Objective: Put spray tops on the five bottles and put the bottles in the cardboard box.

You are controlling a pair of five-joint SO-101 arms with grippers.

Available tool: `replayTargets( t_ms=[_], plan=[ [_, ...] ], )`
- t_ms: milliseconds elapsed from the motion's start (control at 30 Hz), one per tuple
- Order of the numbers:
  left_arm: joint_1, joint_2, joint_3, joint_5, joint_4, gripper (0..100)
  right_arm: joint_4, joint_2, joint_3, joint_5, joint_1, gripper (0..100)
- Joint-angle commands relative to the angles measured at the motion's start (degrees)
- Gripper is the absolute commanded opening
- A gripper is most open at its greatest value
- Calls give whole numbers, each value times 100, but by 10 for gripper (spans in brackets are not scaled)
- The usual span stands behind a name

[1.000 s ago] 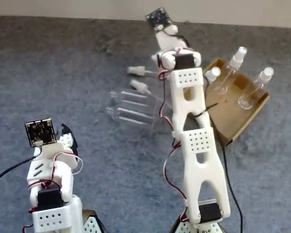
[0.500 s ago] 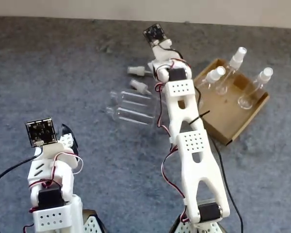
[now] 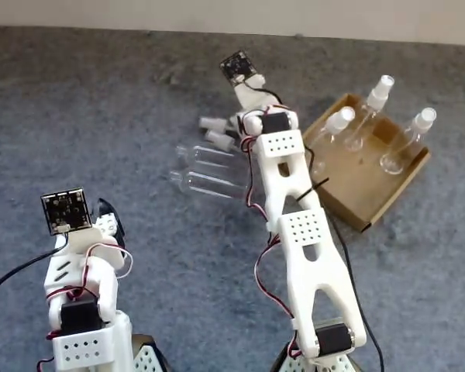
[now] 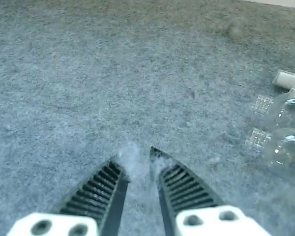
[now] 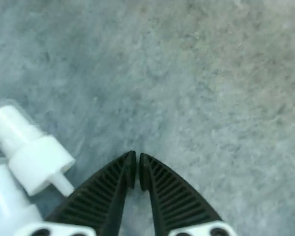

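One left tool (image 4: 136, 155) sits front-left, narrowly parted. Two uncapped bottles (image 3: 205, 184) lie mid-bench. A light, slippery spray top (image 5: 37, 157), best pinched at its collar, lies beside the nearly closed, empty right tool (image 5: 135, 169). Cardboard box (image 3: 372, 194): far right.

Robot lab, grey carpeted table (image 3: 85, 101)

A soft grey carpet (image 3: 101, 116) lies under everything.
It is fuzzy and spreads out to every side. At 12 o'clock, along the far edge, a thin pale strip (image 3: 372, 15) runs across. The light is soft and even.
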Motion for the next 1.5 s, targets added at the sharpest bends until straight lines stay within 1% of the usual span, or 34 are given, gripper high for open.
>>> replayTargets(
  t_ms=[0,167,467,800,1067,1200,1467],
  plan=[
    [84,-92,13,-53,-9,5,426,-207,-804,-44,-110,4],
    [84,-92,13,-53,-9,5,875,-303,-804,-44,-171,5],
    [75,-92,22,-53,-9,5,1991,-760,-804,-44,-611,5],
    [66,-92,22,-53,-9,5,2932,-796,-804,-44,-866,5],
    [66,-92,22,-53,-9,5,3433,-804,-804,-44,-1095,5],
    [66,-92,22,-53,-9,5,3714,-1051,-804,-44,-1244,5],
    [66,-92,22,-53,-9,5,3776,-1262,-804,-53,-1393,5]
  ],
)
